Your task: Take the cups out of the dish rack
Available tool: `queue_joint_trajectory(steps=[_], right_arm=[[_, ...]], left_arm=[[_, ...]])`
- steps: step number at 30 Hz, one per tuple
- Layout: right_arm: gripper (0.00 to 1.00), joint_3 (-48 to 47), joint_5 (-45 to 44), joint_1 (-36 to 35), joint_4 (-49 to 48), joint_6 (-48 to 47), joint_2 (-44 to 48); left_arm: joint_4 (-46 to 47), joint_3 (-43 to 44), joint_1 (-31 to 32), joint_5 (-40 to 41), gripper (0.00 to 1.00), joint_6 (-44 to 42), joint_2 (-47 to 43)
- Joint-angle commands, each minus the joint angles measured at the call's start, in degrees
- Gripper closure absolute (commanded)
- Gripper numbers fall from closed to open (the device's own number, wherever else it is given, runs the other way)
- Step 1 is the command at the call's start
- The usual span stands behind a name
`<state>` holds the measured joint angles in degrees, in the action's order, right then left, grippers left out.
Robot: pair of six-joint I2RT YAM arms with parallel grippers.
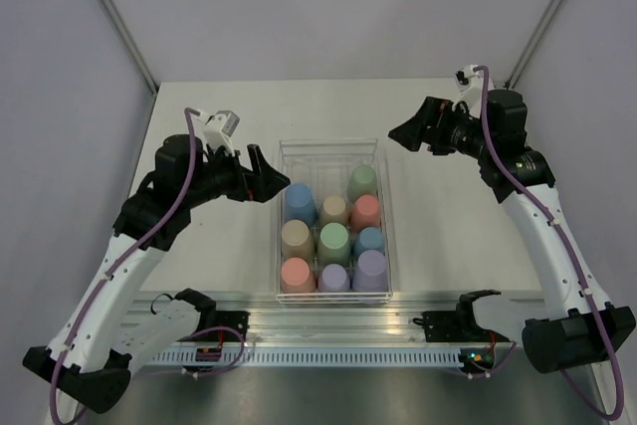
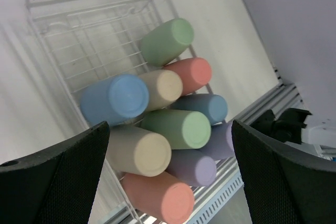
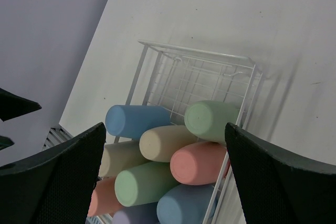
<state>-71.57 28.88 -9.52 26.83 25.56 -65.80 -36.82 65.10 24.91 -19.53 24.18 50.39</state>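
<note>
The white wire dish rack (image 1: 332, 150) stands mid-table and holds ten upside-down cups. Among them are a blue cup (image 1: 301, 203), a green cup (image 1: 362, 181), a beige cup (image 1: 335, 210), a salmon cup (image 1: 365, 212) and lavender cups (image 1: 370, 270) at the near end. My left gripper (image 1: 269, 175) is open and empty, hovering just left of the rack's far half. In its wrist view the cups lie between its fingers (image 2: 52, 182), with the blue cup (image 2: 113, 99) nearest. My right gripper (image 1: 404, 132) is open and empty, raised right of the rack's far corner. Its wrist view shows the green cup (image 3: 211, 120) and the rack (image 3: 197, 72).
The rack's very far end (image 1: 328, 161) holds no cups. A slotted metal rail (image 1: 328, 330) runs along the table's near edge between the arm bases. Grey walls and slanted frame posts (image 1: 114, 17) enclose the table at the back and sides.
</note>
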Motion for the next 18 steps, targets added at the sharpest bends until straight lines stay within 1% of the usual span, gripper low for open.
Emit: queue_joint_trajectory(steps=[1,2,5,9,14,18], right_arm=[[0.02,0.03,0.30,-0.06,-0.30,0.37,0.06],[0.02,-0.15,0.12,-0.06,0.32,0.28,-0.38],[0.02,0.20,-1.19,-0.06,2.00,-0.42,-0.56],[0.02,1.43,-2.25,-0.15,1.74,-0.34,-0.64],[0.02,1.26,-2.17,-0.06,1.47,0.10,-2.13],[0.02,1.35,-2.17,-0.15,1.73,0.28,-2.40]], left_arm=[[-4.74,1.96,0.23,7.66,0.00,1.22,3.74],[-5.89,2.22,0.23,8.27,0.00,1.30,5.66],[-6.16,1.52,0.40,8.89,0.00,0.60,7.70],[-5.81,1.08,1.28,10.03,0.00,-0.45,9.81],[-2.39,-0.23,2.69,10.83,0.00,-1.60,12.01],[0.34,-0.59,4.27,11.70,0.00,-2.21,15.43]])
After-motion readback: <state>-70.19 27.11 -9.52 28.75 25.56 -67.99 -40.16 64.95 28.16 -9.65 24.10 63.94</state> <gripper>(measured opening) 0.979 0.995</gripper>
